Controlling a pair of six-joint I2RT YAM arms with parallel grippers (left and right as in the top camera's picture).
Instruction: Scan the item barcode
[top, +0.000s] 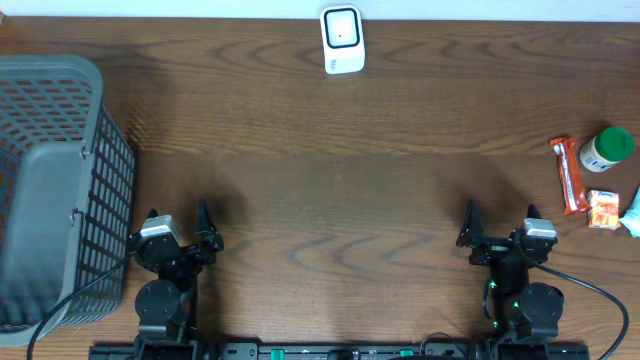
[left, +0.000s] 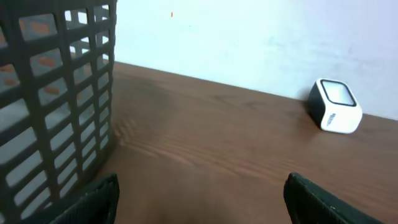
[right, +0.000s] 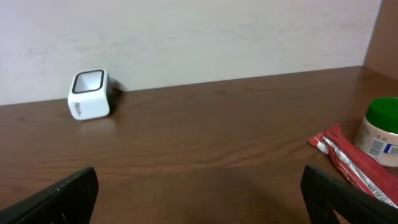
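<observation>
Both arms are parked at the lower frame with nothing held. Left end effector (top: 178, 218) jaws are set apart, right end effector (top: 500, 220) jaws wide apart. Candidate items, red packet (top: 571, 176), green-lidded jar (top: 607, 149) and orange box (top: 602, 209), are grouped at right edge, probably for right-arm reach. Scanner (top: 342, 40) is stood top centre, window angled toward the arms. Basket (top: 50, 190) at left is likely meant for drop-off.

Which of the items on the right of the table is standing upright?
The white jar with the green lid. It stands on its base, while the red wrapped bar beside it and the small orange packet lie flat.
</observation>
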